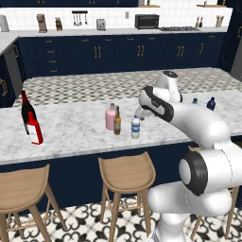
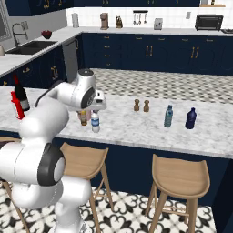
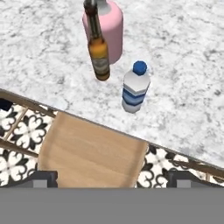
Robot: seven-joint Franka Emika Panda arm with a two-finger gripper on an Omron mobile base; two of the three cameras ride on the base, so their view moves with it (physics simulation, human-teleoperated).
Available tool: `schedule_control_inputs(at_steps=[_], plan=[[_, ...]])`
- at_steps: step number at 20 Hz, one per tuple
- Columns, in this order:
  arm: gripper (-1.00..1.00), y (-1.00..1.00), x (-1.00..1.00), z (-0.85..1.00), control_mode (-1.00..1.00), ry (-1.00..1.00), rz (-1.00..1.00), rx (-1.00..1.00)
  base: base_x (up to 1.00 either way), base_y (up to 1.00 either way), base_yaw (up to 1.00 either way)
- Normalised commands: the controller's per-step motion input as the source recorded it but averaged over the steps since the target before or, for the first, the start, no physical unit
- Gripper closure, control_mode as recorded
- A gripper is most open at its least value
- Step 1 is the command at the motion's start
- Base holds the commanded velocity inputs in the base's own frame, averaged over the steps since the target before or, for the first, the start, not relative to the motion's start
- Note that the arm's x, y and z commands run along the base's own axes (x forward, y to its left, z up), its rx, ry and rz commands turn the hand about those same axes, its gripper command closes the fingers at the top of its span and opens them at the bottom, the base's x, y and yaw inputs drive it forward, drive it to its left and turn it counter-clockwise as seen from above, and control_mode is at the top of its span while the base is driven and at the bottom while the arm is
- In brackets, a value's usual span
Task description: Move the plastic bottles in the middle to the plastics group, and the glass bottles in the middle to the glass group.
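The hand (image 3: 112, 177) is spread wide, its two dark tips at the bottom corners of the hand view, and it holds nothing. It looks down over a wooden stool seat (image 3: 92, 155) and the patterned floor beyond the counter's edge.

Above the seat in that view, on the marble counter (image 3: 183, 65), stands the small clear water bottle (image 3: 134, 87), with its blue label band and a blue-looking cap, just right of centre. Up and to its left the slim brown beer bottle (image 3: 98, 43) stands in front of the pale pink bottle (image 3: 109, 30); whether these two touch cannot be told, and the water bottle is apart from both.

In the left base view the three stand together at the middle of the frame, near the counter's front edge: the pink bottle (image 1: 110, 118), the beer bottle (image 1: 117, 122) and the water bottle (image 1: 135, 127) furthest right, just below the arm's wrist. At the left of the frame stand the tall dark wine bottle (image 1: 26, 109) and, just in front of it, the bright red bottle (image 1: 35, 130).

In the right base view the teal bottle (image 2: 169, 116) and the dark navy bottle (image 2: 191, 119) stand near each other at the right of the frame, well apart from the middle three.
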Motion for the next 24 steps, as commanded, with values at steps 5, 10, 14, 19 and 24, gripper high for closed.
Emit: schedule_control_inputs(at_steps=[5, 10, 14, 19, 24], plan=[[-1.00, 0.05, 0.44, -0.38, -1.00, -0.06, 0.01, -0.02, 0.00, 0.00, 0.00], [-1.00, 0.00, 0.55, -0.16, -1.00, 0.00, 0.00, 0.00, 0.00, 0.00, 0.00], [-1.00, 0.00, 0.45, -0.11, -1.00, 0.00, 0.00, 0.00, 0.00, 0.00, 0.00], [-1.00, 0.07, 0.45, -0.16, -1.00, 0.00, 0.00, 0.00, 0.00, 0.00, 0.00], [-1.00, 0.05, 0.29, -0.22, -1.00, 0.00, 0.00, 0.00, 0.00, 0.00, 0.00]])
